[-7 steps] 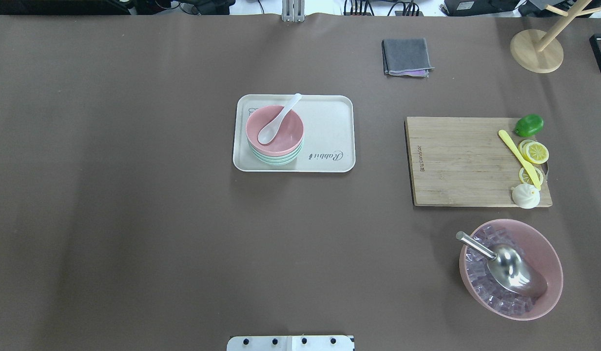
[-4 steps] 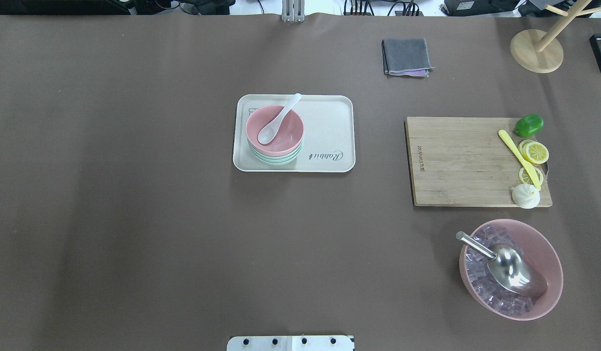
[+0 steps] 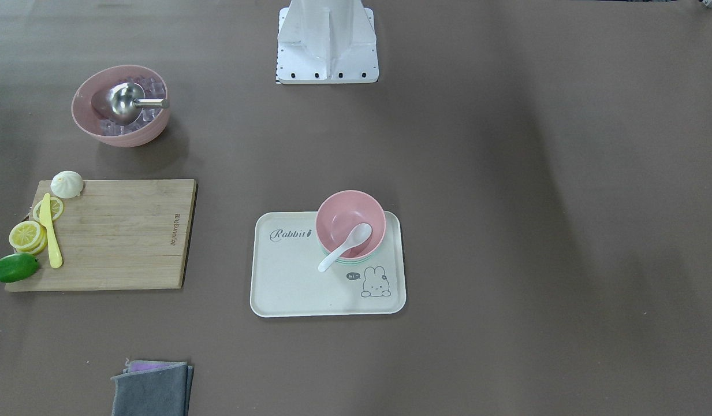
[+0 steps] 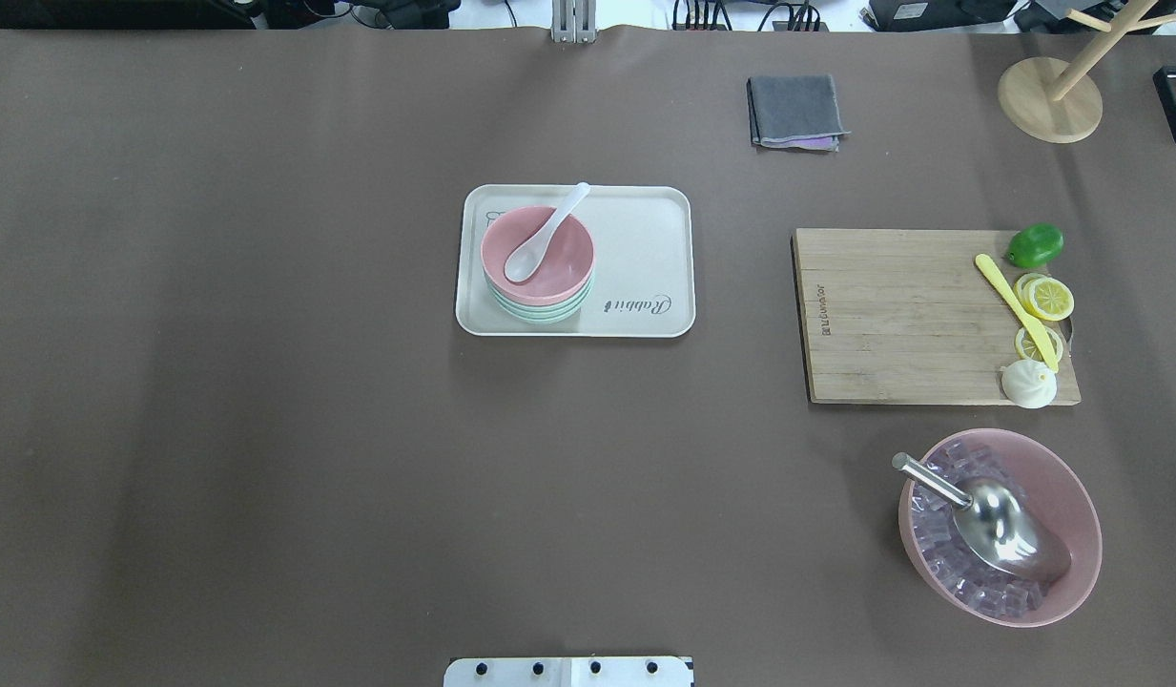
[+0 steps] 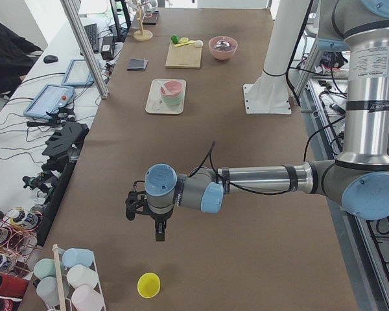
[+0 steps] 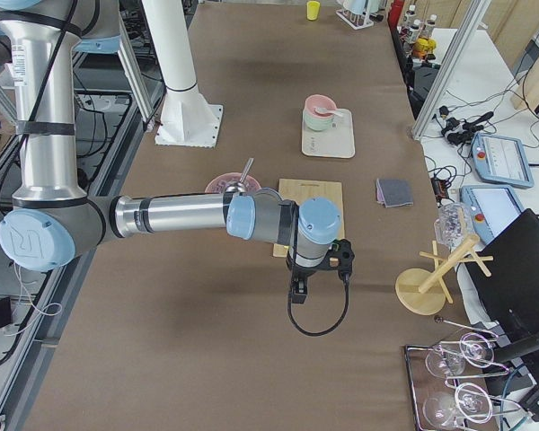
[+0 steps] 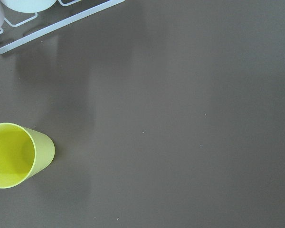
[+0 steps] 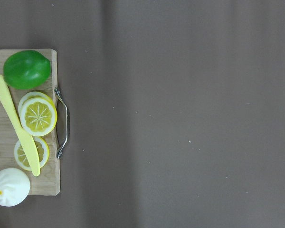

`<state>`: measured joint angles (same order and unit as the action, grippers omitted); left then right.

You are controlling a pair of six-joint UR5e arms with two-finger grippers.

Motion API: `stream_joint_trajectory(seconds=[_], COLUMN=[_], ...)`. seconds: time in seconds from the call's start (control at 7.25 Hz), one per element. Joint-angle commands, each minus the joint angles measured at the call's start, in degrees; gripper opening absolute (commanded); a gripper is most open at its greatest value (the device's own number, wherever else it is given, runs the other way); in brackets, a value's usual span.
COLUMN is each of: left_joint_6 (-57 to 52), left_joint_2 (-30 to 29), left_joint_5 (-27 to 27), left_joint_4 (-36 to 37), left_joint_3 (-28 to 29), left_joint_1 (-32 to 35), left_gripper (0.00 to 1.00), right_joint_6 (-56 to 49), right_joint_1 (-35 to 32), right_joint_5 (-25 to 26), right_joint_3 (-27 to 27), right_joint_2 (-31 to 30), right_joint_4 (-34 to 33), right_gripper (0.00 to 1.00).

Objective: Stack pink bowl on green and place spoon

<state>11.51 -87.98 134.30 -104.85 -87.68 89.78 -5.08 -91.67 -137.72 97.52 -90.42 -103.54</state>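
The pink bowl (image 4: 559, 272) sits stacked on the green bowl (image 4: 540, 312) at the left end of the cream tray (image 4: 645, 229). The white spoon (image 4: 546, 236) lies in the pink bowl, its handle over the far rim. The stack also shows in the front-facing view (image 3: 350, 216). My left gripper (image 5: 157, 232) hangs over bare table far to the left, near a yellow cup (image 7: 12, 154). My right gripper (image 6: 300, 289) hangs far to the right, beyond the cutting board. Both show only in side views, so I cannot tell whether they are open or shut.
A wooden cutting board (image 4: 893, 315) holds a lime (image 8: 27, 69), lemon slices, a yellow knife and a bun. A large pink bowl (image 4: 1064, 487) holds ice and a metal scoop. A grey cloth (image 4: 795, 112) and a wooden stand (image 4: 1050, 100) are at the back right.
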Motion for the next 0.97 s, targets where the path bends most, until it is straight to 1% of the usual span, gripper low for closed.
stream_joint_trajectory(seconds=[0.0, 0.83], left_joint_6=[0.0, 0.0], left_joint_2=[0.0, 0.09], left_joint_5=[0.0, 0.08], left_joint_4=[0.0, 0.0], left_joint_3=[0.14, -0.12], left_joint_1=[-0.05, -0.05], left_gripper=[0.98, 0.98], right_joint_6=[0.07, -0.01], right_joint_1=[0.0, 0.0], right_joint_5=[0.0, -0.09], right_joint_3=[-0.05, 0.38], right_joint_2=[0.24, -0.64], right_joint_4=[0.0, -0.09], right_gripper=[1.0, 1.0])
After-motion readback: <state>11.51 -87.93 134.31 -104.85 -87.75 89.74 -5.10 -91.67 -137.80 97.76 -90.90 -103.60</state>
